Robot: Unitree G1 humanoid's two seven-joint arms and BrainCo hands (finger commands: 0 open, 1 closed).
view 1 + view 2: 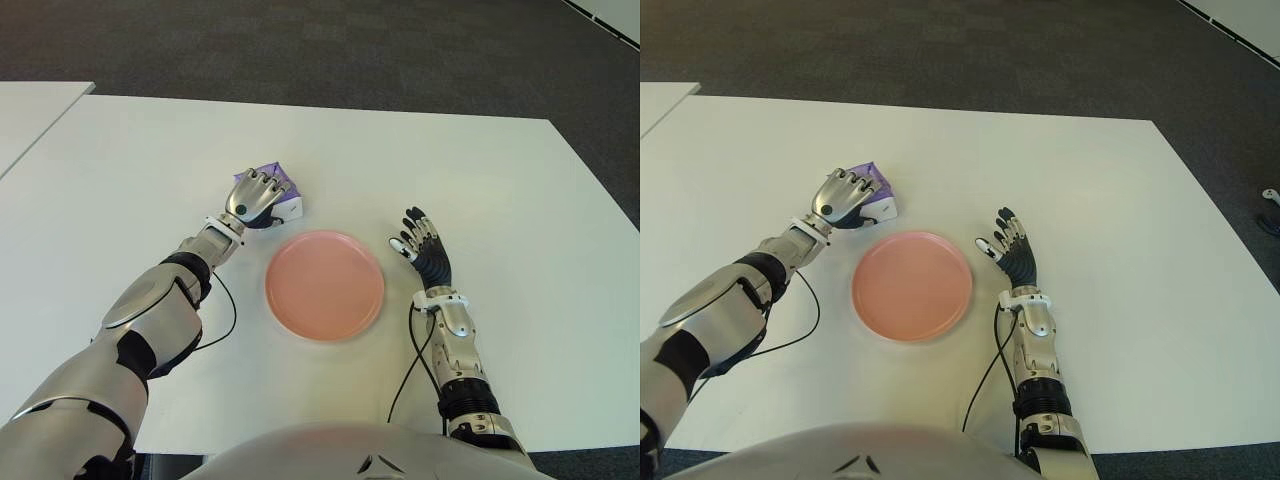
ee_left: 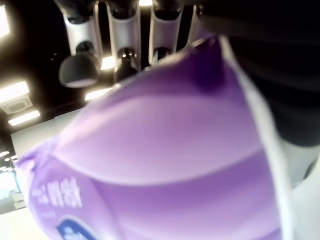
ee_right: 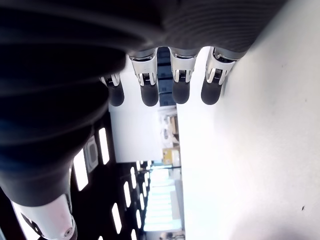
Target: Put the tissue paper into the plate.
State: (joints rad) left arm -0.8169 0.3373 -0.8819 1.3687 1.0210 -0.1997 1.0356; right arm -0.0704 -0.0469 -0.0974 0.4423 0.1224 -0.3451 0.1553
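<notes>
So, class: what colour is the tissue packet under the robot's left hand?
Purple, with a white edge: the tissue packet shows best in the left wrist view, under the left hand.

This looks like an office or lab room. A plain white tabletop (image 1: 480, 180) stands on dark grey carpet tiles (image 1: 300, 40). Long ceiling light panels (image 3: 104, 145) show in the right wrist view.

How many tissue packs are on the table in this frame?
1. The purple tissue pack lies just beyond the pink plate, under the curled left robot hand. The open right robot hand holds nothing. No others visible.
</notes>
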